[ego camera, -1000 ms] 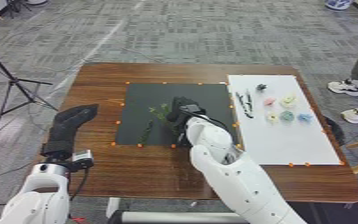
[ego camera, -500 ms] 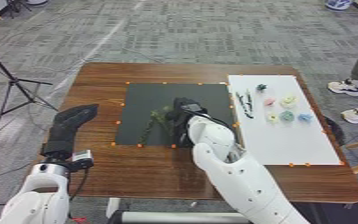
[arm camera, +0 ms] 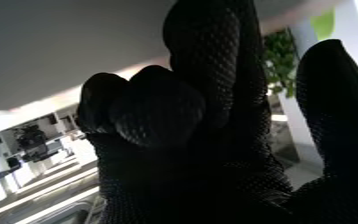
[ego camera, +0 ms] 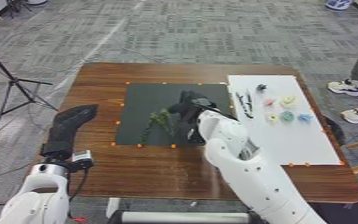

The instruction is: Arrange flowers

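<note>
"Beginning with the right hand (ego camera: 193,104), where is it held?"

"Over the black mat (ego camera: 144,97), just beside the leafy green stems (ego camera: 164,118) laid there. Whether they are touched cannot be told."

"How are its fingers set?"

"Only slightly open: the thumb (arm camera: 331,90) is a little apart from the nearest finger, which is held nearly straight, while others are loosely bent."

"And the left hand (ego camera: 75,115)?"

"It is held over the brown table (ego camera: 109,170), left of the mat, its fingers straight and close together."

"Where are the flowers placed?"

"On the white sheet (ego camera: 291,147), right of the mat. A pink flower (ego camera: 269,102), a yellow flower (ego camera: 287,101), a pale yellow flower (ego camera: 272,118), a teal flower (ego camera: 286,116) and a blue flower (ego camera: 305,117) are grouped there, with a small dark piece (ego camera: 261,87) set farther back. Several dark, slender sprigs are laid near the left edge."
</note>
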### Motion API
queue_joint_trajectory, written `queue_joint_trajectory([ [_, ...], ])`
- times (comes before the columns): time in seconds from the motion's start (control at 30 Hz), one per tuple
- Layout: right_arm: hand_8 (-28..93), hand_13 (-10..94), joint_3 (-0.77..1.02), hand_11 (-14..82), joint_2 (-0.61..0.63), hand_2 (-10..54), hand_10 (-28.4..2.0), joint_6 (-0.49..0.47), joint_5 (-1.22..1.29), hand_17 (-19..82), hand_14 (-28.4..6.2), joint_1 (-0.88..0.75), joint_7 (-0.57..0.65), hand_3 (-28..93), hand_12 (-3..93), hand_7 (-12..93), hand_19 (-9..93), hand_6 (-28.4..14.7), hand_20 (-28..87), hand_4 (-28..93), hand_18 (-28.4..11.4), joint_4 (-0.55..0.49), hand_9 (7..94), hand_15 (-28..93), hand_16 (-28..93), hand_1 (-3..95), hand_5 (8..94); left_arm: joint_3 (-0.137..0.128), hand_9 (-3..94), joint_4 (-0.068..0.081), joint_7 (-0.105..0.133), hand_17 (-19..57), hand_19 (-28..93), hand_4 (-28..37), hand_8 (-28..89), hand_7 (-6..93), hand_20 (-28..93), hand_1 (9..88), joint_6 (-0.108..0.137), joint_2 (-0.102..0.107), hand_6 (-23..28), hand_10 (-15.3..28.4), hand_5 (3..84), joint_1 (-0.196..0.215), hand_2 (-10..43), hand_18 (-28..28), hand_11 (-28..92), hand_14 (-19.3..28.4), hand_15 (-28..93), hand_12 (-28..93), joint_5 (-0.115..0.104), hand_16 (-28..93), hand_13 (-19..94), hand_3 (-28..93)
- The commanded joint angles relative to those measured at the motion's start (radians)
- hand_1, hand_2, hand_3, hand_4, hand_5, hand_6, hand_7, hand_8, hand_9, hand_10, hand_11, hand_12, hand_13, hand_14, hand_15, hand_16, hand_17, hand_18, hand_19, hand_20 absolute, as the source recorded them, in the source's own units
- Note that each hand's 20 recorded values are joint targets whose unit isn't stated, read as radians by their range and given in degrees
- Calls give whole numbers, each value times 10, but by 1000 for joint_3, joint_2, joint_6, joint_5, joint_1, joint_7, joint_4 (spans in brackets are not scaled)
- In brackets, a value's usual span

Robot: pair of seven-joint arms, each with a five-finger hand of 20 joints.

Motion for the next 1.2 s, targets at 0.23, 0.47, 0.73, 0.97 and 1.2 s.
queue_joint_trajectory([
  [0.23,-69,693,98,156,-41,107,-179,12,421,311,-161,1,-290,681,192,180,768,-53,502,-104,-272,33,740,577,346,189,571,4,441,-3,-7,59,128,-163,-72,188,184,285,-16,-8,43,128,503,2,-14,127,207,169,203,119,1,10,340,694],
  [0.47,-76,694,132,128,-70,113,-170,-144,368,309,-166,-9,-339,685,164,151,762,-53,509,-110,-275,81,730,582,338,178,488,0,441,-1,-13,59,128,-164,-72,189,184,285,-13,-10,43,129,504,3,-14,127,207,168,202,118,-4,9,340,694],
  [0.73,-75,691,131,87,-96,141,-151,-244,83,305,-173,-10,-442,681,121,144,756,-54,512,-130,-281,115,664,576,336,151,365,9,441,4,-15,59,127,-164,-72,188,184,285,-23,-10,44,129,504,-8,-14,127,207,168,202,119,-1,11,340,695],
  [0.97,-78,691,126,88,-79,135,-148,-216,67,305,-173,-18,-422,689,111,153,756,-49,512,-129,-282,108,658,578,332,146,372,7,441,5,-17,58,128,-164,-71,188,184,286,-28,-10,43,128,503,-7,-14,128,208,169,203,119,-2,10,340,693],
  [1.2,-83,698,121,93,-60,127,-150,-230,85,310,-170,-29,-403,689,109,154,760,-46,512,-128,-282,86,679,581,330,146,400,-1,441,-2,-9,57,129,-164,-72,188,185,285,-24,-11,43,128,503,4,-14,128,207,169,204,118,-3,10,340,693],
])
